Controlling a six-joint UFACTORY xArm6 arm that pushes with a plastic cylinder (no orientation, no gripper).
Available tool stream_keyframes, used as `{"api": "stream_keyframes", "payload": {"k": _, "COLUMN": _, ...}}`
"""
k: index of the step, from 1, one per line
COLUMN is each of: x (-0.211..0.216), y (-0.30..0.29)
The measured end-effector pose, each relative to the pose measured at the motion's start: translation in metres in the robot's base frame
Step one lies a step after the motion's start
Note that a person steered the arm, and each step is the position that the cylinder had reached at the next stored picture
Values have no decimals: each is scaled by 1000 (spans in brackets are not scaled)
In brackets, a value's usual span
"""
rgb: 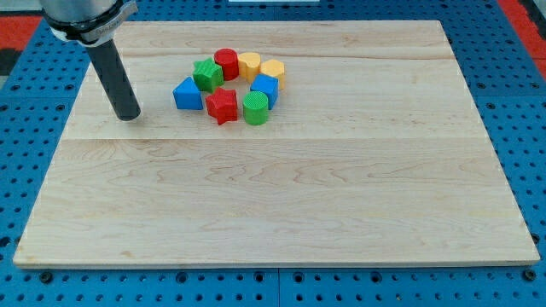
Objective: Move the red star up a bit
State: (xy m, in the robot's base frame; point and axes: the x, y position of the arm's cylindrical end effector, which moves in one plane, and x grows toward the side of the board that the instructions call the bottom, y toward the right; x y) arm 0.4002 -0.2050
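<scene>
The red star [222, 106] lies on the wooden board [281, 196] in a ring of blocks near the view's top centre. It sits at the ring's bottom, between the blue triangle [187, 94] on its left and the green cylinder [255, 109] on its right. My tip [128, 116] rests on the board to the left of the blue triangle, well apart from the red star.
The ring also holds a green star [206, 75], a red cylinder [226, 63], a yellow block [249, 65], a yellow hexagon [272, 70] and a blue cube [264, 89]. A blue perforated table [512, 51] surrounds the board.
</scene>
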Motion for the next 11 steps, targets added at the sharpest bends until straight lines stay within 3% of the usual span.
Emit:
{"api": "stream_keyframes", "payload": {"k": 2, "x": 20, "y": 11}}
{"api": "stream_keyframes", "payload": {"k": 5, "x": 20, "y": 86}}
{"api": "stream_keyframes", "payload": {"k": 11, "x": 11, "y": 113}}
